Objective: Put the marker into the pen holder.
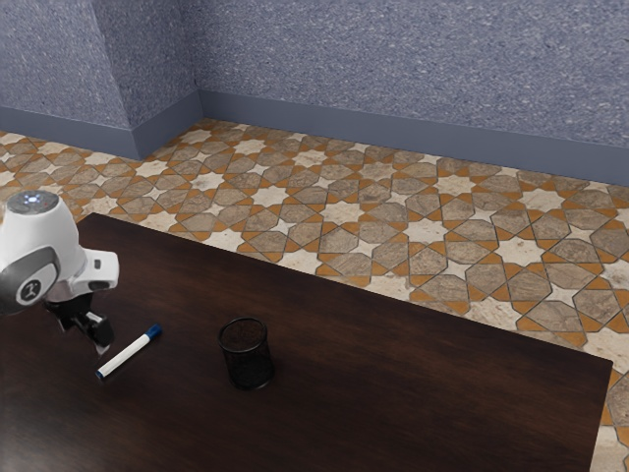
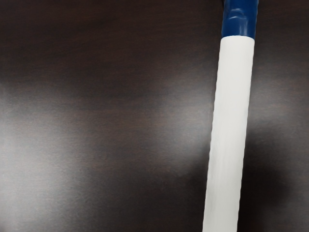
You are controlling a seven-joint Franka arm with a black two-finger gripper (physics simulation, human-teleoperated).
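The black gripper (image 1: 85, 335) stands open low over the table, on the exterior view's left, just beside the marker (image 1: 129, 353). White with blue ends, the marker lies on the dark tabletop, not between the fingers. In the wrist view the marker (image 2: 229, 125) runs lengthwise beneath the hand, its blue cap (image 2: 240, 18) at one end. The pen holder (image 1: 247, 354), a black mesh cup, stands upright toward the exterior view's right from the marker, apart from it.
The dark wooden table (image 1: 393, 383) extends toward the exterior view's right, past the pen holder. Its far edge borders a patterned tile floor (image 1: 344, 213), with a blue-grey wall (image 1: 413, 69) behind.
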